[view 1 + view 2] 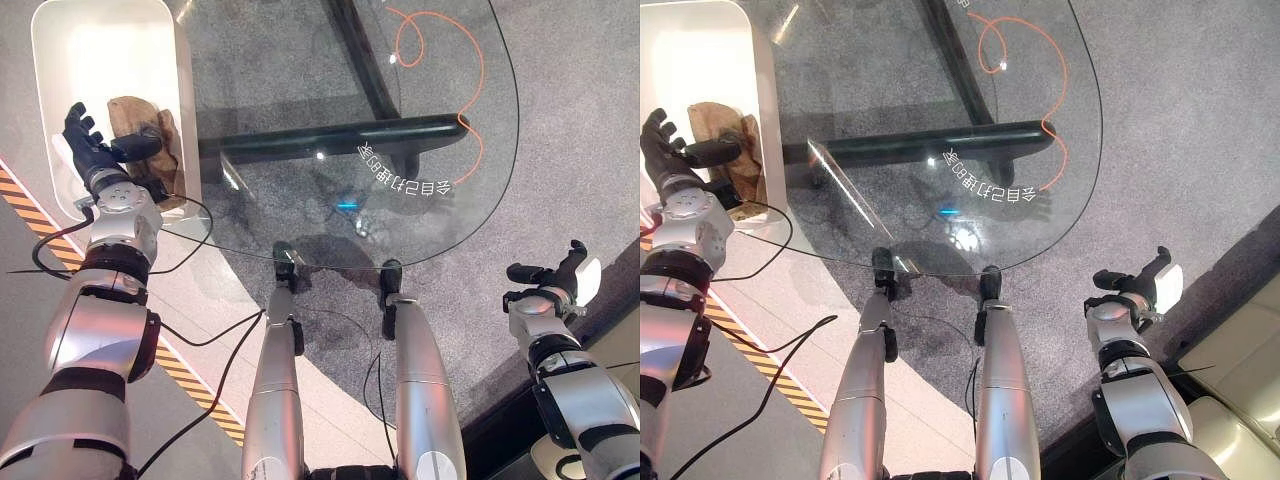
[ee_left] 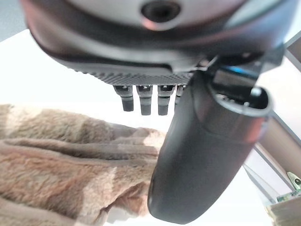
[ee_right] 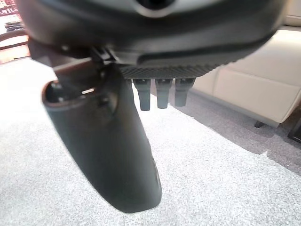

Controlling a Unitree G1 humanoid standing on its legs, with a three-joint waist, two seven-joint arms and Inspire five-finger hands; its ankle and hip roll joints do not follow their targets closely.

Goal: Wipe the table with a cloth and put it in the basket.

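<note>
Cloth (image 1: 140, 128), brown and fuzzy, lies crumpled in basket (image 1: 60, 50); both hands' fingers spread.

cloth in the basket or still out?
In. The brown cloth lies bunched inside the white basket, beside the open left hand.

A grey carpet (image 1: 560, 120) covers the floor, an orange line (image 1: 440, 60) curling across the glass table top above it, while a yellow-and-black striped strip (image 1: 190, 385) edges a paler floor band and a cream sofa (image 3: 254, 89) stands at the carpet's far side.
</note>
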